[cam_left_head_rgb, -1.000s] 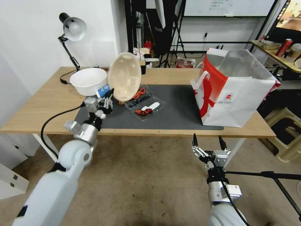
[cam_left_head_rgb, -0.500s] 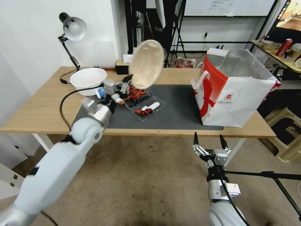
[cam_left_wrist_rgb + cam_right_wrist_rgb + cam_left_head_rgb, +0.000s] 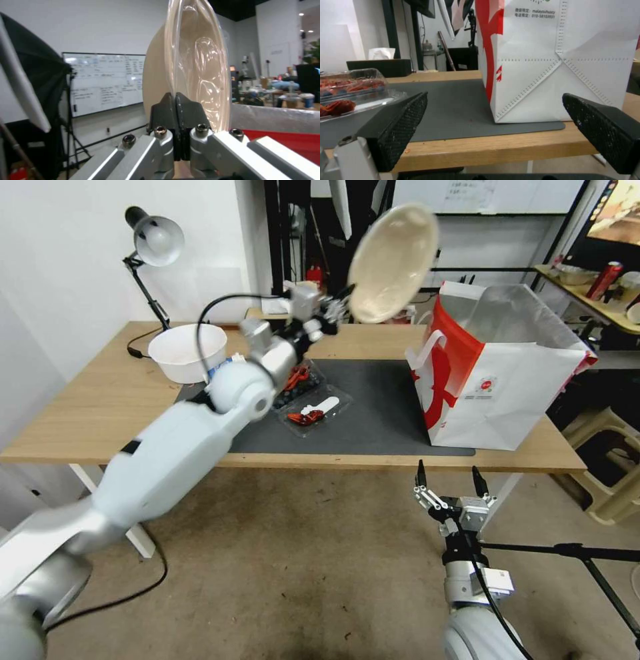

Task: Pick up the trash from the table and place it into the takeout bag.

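Nearest, the right gripper [image 3: 450, 479] is held in front of the bench's [image 3: 107, 400] near edge, its 2 fingers [image 3: 400, 120] spread wide, facing the takeout bag [image 3: 507, 380]. On the dark mat [image 3: 380, 413] lies a clear tray of leftovers [image 3: 310, 403]. Far left sits a white bowl [image 3: 187, 350]. Farther on and high up, the left gripper [image 3: 341, 305] has its fingers [image 3: 166, 112] pressed together, pinching the rim of the beige disposable bowl [image 3: 393, 261], tilted on edge in the air, just left of the bag's open top.
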You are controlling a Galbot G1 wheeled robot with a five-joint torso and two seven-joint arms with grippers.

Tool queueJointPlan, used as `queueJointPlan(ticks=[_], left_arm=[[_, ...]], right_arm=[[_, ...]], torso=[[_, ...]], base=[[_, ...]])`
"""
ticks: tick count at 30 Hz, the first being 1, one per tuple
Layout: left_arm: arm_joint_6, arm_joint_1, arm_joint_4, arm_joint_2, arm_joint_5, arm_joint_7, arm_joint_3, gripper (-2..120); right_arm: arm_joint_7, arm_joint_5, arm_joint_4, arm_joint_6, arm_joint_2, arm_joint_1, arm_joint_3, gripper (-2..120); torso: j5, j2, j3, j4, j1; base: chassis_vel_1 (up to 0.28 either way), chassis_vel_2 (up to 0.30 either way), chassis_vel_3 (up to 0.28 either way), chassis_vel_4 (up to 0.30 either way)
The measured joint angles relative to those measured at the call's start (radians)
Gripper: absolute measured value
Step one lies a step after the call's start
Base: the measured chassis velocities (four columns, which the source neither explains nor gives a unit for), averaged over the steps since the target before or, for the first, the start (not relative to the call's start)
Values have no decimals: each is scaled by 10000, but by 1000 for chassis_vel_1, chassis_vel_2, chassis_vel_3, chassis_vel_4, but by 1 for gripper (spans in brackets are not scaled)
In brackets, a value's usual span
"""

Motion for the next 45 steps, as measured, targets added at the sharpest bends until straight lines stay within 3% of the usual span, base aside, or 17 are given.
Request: queueJointPlan(ticks=[1, 3, 6, 15, 35, 45], left_arm=[[0, 0, 0, 0, 0, 0, 0, 0], [0, -1015, 651, -925, -124, -59, 845, 0], [-13, -1445, 982, -1284, -181, -61, 1129, 0], [-78, -2115, 1695, -1951, -273, -65, 1736, 0], [-191, -2369, 2641, -3075, -215, -226, 2504, 0], [-151, -2324, 2653, -3205, -163, -518, 2540, 31]], right_arm=[[0, 0, 0, 0, 0, 0, 0, 100], [9, 0, -7, 11, 81, 0, 53, 100], [19, 0, -7, 19, 105, 0, 80, 100], [30, -8, -60, 73, 151, 10, 107, 100], [52, -39, -233, 170, 261, 59, 91, 100], [68, -38, -227, 178, 234, 50, 137, 100]], torso=[[0, 0, 0, 0, 0], [2, 0, 0, -1, 0], [2, 0, 0, -1, 0], [2, 1, 0, 0, 0], [2, 0, -2, -1, 0], [1, 1, -1, 0, 0]], base=[[0, 0, 0, 0], [0, 0, 0, 0], [0, 0, 0, 0], [0, 0, 0, 0], [0, 0, 0, 0], [0, 0, 0, 0]])
